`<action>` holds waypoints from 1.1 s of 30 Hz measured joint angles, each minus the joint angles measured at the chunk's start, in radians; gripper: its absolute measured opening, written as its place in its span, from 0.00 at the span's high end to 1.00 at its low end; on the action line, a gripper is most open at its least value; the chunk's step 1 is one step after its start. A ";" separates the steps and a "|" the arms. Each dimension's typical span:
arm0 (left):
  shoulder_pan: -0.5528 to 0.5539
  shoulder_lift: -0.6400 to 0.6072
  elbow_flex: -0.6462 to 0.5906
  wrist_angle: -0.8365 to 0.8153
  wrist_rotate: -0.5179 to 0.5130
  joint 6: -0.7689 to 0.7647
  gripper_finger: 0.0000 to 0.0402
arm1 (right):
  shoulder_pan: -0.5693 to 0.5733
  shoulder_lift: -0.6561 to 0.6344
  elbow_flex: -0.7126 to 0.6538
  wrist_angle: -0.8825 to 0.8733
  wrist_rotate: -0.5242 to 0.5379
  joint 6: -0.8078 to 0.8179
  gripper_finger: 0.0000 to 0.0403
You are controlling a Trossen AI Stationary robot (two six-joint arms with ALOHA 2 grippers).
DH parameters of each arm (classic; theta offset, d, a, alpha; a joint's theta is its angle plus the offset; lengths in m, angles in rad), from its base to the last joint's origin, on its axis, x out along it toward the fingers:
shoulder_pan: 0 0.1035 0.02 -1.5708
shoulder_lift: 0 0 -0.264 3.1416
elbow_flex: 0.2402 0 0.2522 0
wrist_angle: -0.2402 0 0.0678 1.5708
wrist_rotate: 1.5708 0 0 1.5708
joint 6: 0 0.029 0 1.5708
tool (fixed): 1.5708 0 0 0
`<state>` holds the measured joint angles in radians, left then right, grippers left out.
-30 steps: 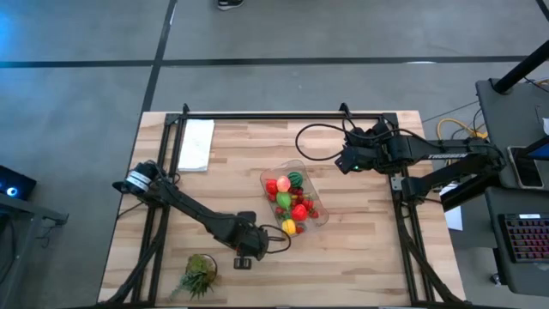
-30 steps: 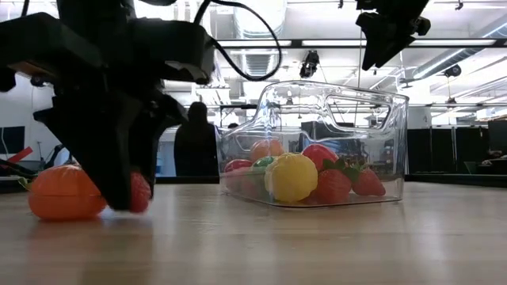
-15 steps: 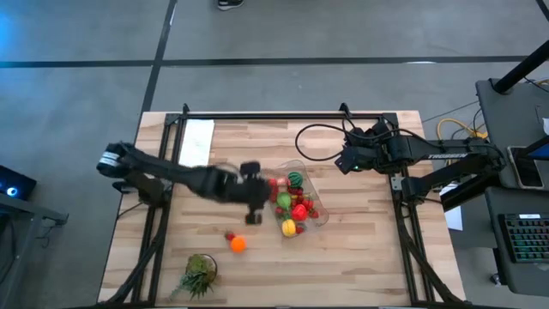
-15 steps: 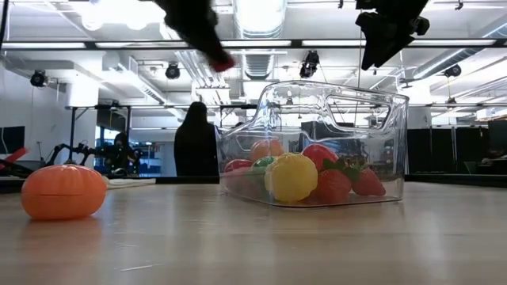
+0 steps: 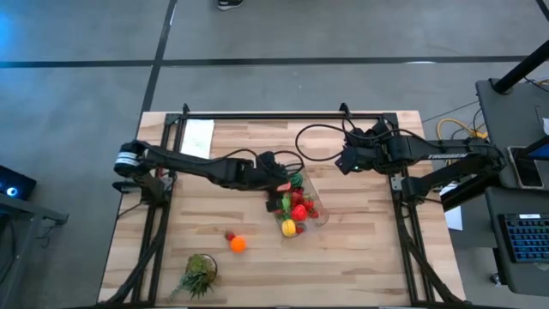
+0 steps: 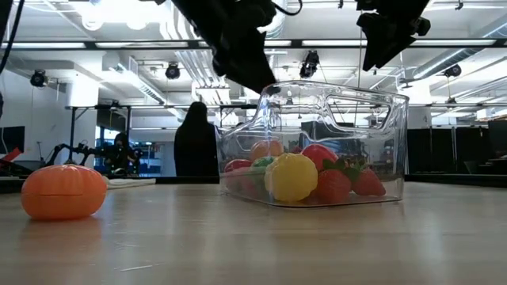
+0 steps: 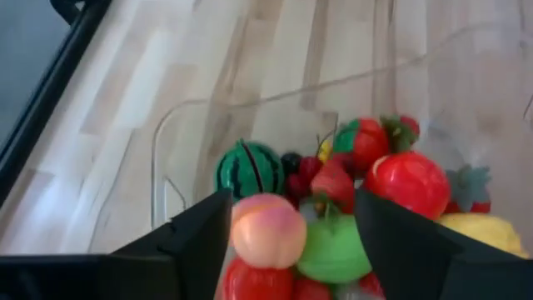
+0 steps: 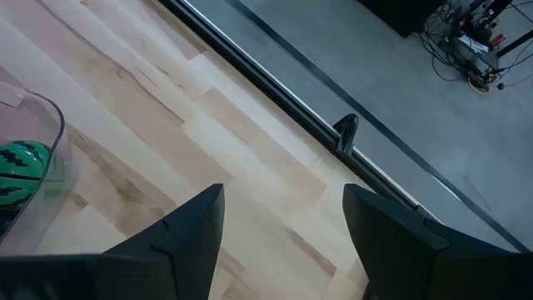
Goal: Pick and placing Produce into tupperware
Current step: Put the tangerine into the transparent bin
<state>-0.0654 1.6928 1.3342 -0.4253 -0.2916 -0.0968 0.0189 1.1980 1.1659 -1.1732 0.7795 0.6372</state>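
Pale wooden planks make up the table [image 5: 360, 249], framed by a dark rail, with grey floor around it. Over the table's middle, the left gripper [image 5: 281, 182] hangs above the far-left end of the tupperware [image 5: 316, 204], its fingers [image 7: 196, 237] spread apart with nothing clamped between them. Directly under it, seen from the left wrist, a pink peach [image 7: 266, 230] sits on top of the heap, framed in the gap between the two fingers, with a red piece below it, a green piece [image 7: 333, 250] beside it, a small watermelon [image 7: 250, 169] further in, a large red fruit [image 7: 406, 183] and a yellow one at the edge. From table height the clear container [image 6: 333, 142] stands upright on the wood, holding yellow, red and orange produce [image 6: 291, 176], the dark gripper [image 6: 238, 39] hovering just over its left rim.

Outside the container, nearer the front, an orange piece [image 5: 238, 244] and a tiny red one [image 5: 229, 235] lie on the wood just beside each other. A leafy green tuft [image 5: 199, 273] sits by the front left edge, and a white sheet [image 5: 196, 144] lies at the rear left.

The right gripper [image 5: 346, 160] waits raised near the rear right, fingers [image 8: 183, 237] parted and empty.
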 joint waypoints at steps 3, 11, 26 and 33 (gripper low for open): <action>-0.006 -0.016 0.008 -0.118 0.003 -0.002 0.36 | 0.000 0.000 -0.003 0.000 0.000 -0.001 0.41; -0.118 -0.157 0.009 -0.335 0.236 -0.014 0.37 | -0.002 0.000 -0.011 0.002 0.026 -0.010 0.41; -0.423 -0.054 -0.034 -0.421 0.256 -0.138 0.39 | -0.067 0.000 -0.016 0.008 0.060 -0.010 0.41; -0.432 0.037 -0.045 -0.426 0.259 -0.315 0.39 | -0.079 0.000 -0.016 0.011 0.060 -0.011 0.41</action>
<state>-0.4973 1.7297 1.2891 -0.8511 -0.0322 -0.4121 -0.0597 1.1980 1.1496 -1.1625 0.8391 0.6260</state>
